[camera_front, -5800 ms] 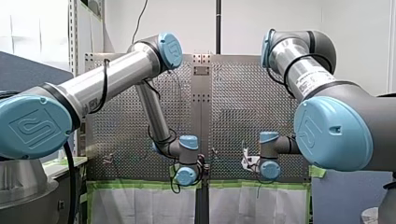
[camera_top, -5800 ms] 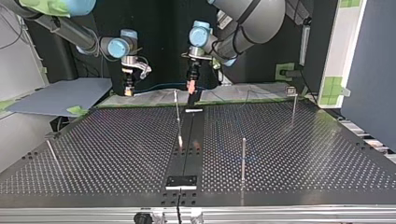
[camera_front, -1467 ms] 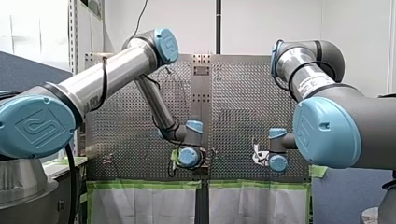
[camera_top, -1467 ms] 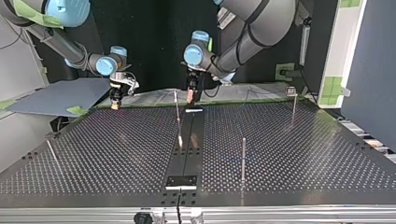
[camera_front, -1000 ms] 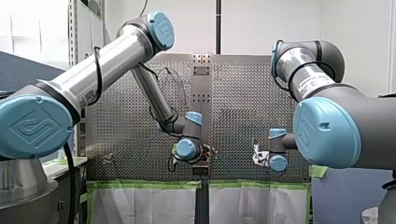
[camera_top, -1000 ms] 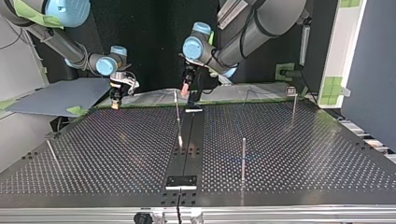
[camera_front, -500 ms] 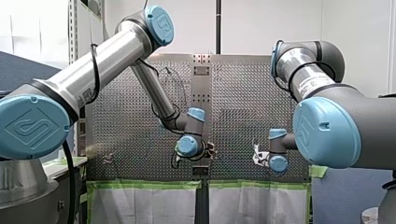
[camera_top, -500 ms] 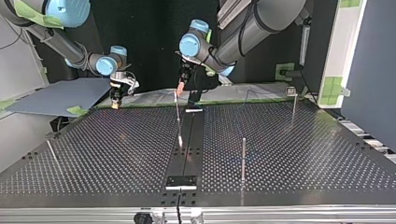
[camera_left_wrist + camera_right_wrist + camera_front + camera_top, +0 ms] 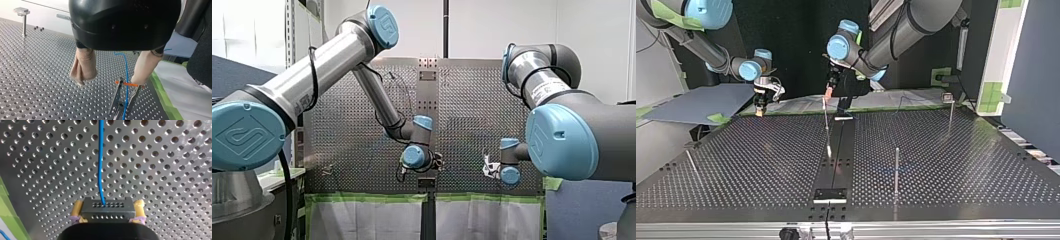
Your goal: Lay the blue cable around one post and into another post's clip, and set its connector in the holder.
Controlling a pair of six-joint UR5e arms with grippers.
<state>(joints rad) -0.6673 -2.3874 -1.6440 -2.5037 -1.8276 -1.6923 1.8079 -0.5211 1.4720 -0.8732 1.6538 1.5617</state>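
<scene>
My left gripper [image 9: 108,81] has swung left in the top view to the clip post [image 9: 117,96], fingers spread; the blue cable [image 9: 126,72] sits between its prongs. My right gripper [image 9: 108,206] pinches the connector [image 9: 107,213]: keep the cable taut.

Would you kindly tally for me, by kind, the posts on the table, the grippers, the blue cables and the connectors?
Posts: 4
Grippers, my left and my right: 2
Blue cable: 1
Connector: 1
Total: 8
</scene>
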